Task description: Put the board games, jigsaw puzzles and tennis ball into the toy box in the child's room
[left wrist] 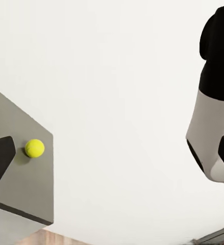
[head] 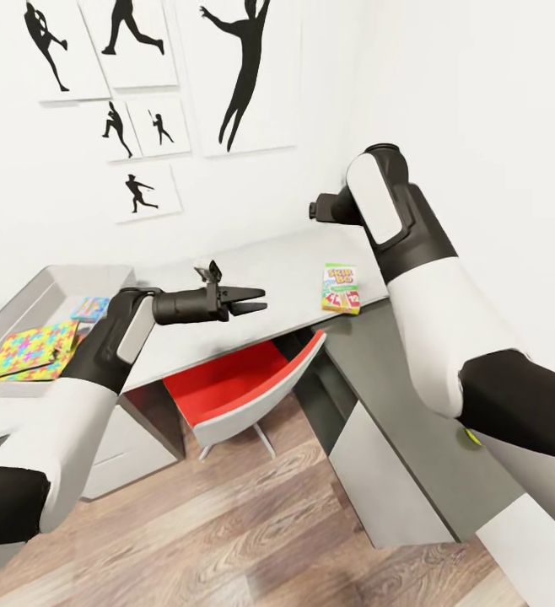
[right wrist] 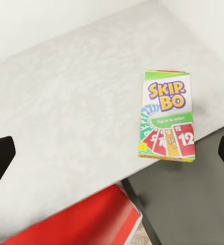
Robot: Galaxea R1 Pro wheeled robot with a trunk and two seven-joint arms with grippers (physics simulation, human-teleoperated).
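The orange-green Skip-Bo board game [head: 341, 288] [right wrist: 167, 115] lies flat near the corner of the white table [head: 277, 261]. My right gripper [right wrist: 112, 155] hovers open above it, its arm raised high. My left gripper [head: 256, 301] is open over the table's middle, holding nothing. At the left stands the grey toy box [head: 24, 305], with a jigsaw puzzle [head: 31, 350] and a blue board game [head: 90, 308] lying in it. The tennis ball [left wrist: 34, 148] rests on the right-hand leg of the table, and a sliver of the ball [head: 471, 437] peeks from behind my right arm.
A red and white chair [head: 239, 388] is tucked under the table between its two legs. White drawers [head: 121, 451] sit below the toy box. Black silhouette pictures [head: 244, 67] hang on the white wall. The floor [head: 252, 523] is wood.
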